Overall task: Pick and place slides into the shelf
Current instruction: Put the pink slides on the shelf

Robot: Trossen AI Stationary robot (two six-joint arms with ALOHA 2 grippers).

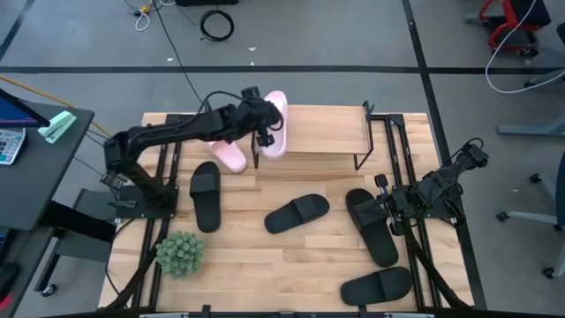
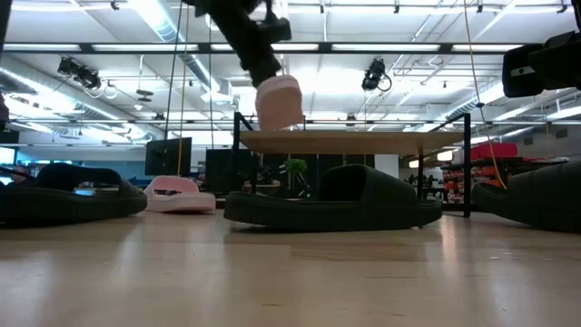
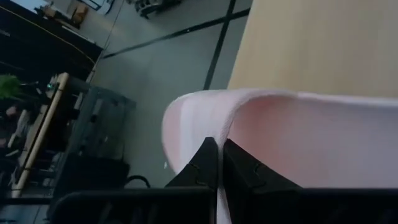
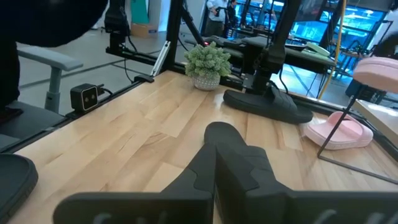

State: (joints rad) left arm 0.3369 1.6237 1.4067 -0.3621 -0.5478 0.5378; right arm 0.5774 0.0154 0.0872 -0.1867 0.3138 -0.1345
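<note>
Left gripper (image 1: 265, 124) jaws clamped on pale pink slide (image 1: 275, 122) at shelf's (image 1: 327, 131) left end. Right gripper (image 1: 388, 210) near tabletop's (image 1: 265, 265) right edge, jaws closed, empty.

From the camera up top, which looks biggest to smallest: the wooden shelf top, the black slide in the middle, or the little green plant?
High view, largest to smallest:
1. The shelf, clearly the biggest.
2. The middle black slide.
3. The green plant. It looks rounder but shorter than the slide, so these two are fairly close.
</note>
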